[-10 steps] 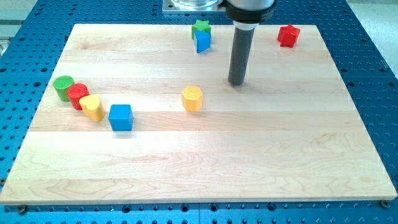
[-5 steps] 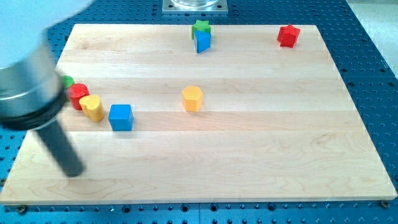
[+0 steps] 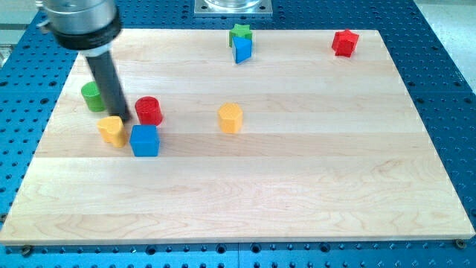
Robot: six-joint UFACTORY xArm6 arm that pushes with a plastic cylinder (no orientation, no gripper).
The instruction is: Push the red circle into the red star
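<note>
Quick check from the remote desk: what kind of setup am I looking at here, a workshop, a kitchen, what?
Most likely a robotics lab bench: a wooden board lies on a blue perforated mounting table, with small coloured blocks like the red circle and red star. My tip sits just left of the red circle.

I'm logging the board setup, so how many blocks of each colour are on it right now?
Red: 2, the red circle and the red star
Green: 2, the green circle and the green star
Yellow: 2, one by my tip and one mid-board
Blue: 2, the blue cube and a blue block
Total: 8
</note>
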